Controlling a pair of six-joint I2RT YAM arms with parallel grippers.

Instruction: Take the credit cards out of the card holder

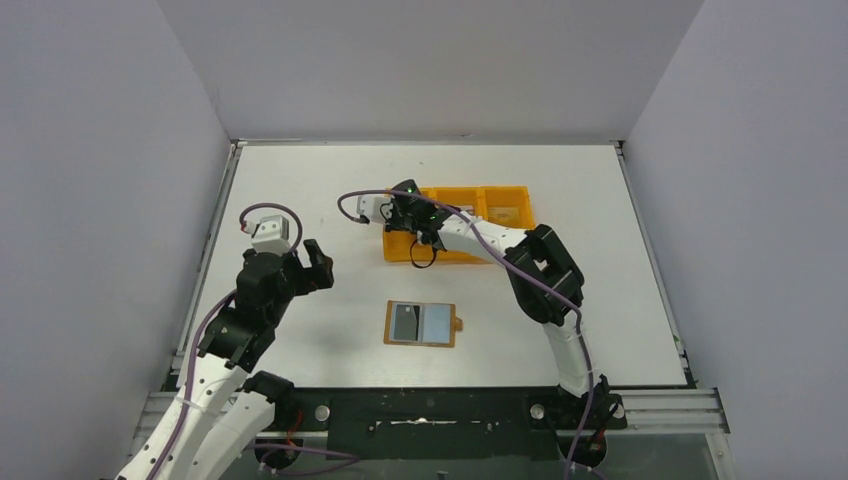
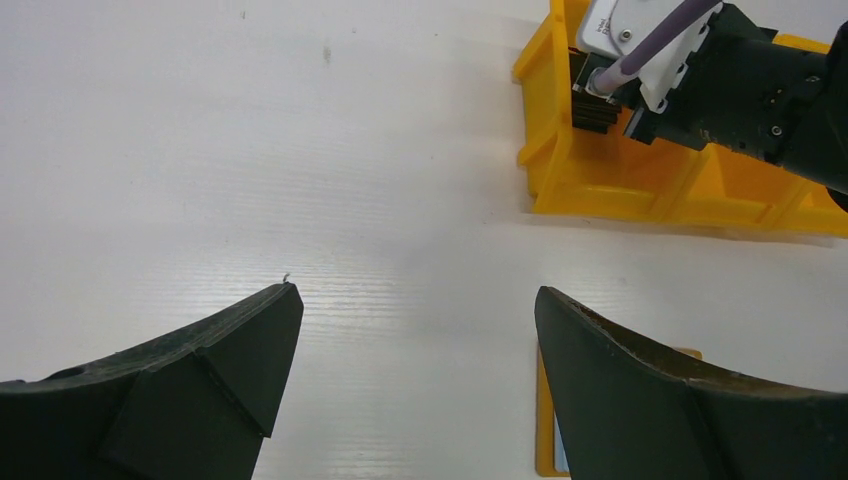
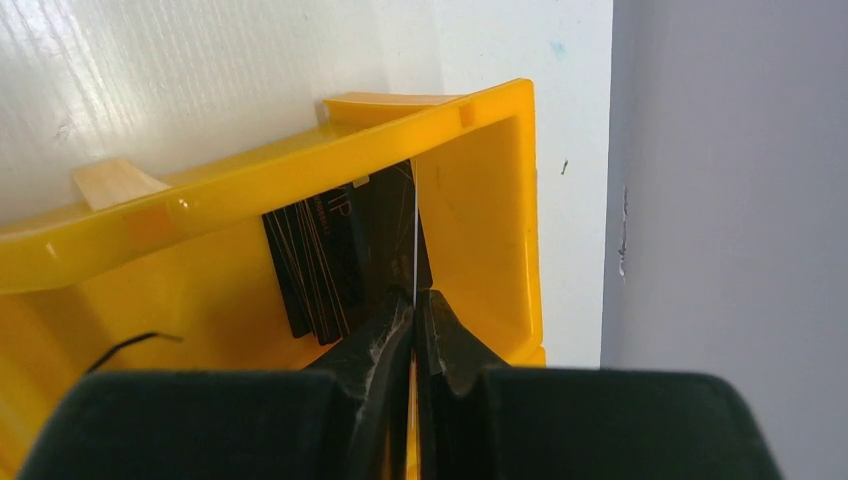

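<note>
The card holder (image 1: 420, 323) lies open and flat on the table, tan-brown, with a dark card (image 1: 405, 320) and a grey-blue card (image 1: 438, 320) showing in its halves. My right gripper (image 1: 408, 215) (image 3: 413, 300) is shut on a thin credit card (image 3: 414, 230) seen edge-on, held over the left compartment of the orange tray (image 1: 505, 195) (image 3: 480, 180). Dark cards (image 3: 320, 260) lie fanned in that compartment. My left gripper (image 1: 318, 265) (image 2: 417, 295) hangs open and holds nothing, left of the card holder, whose corner (image 2: 545, 420) peeks out beside the right finger.
The orange tray (image 2: 600, 190) has three compartments and stands behind the card holder. The right arm's wrist (image 2: 700, 70) hovers over it. Grey walls close in the table on three sides; one wall (image 3: 720, 200) is just beyond the tray's end.
</note>
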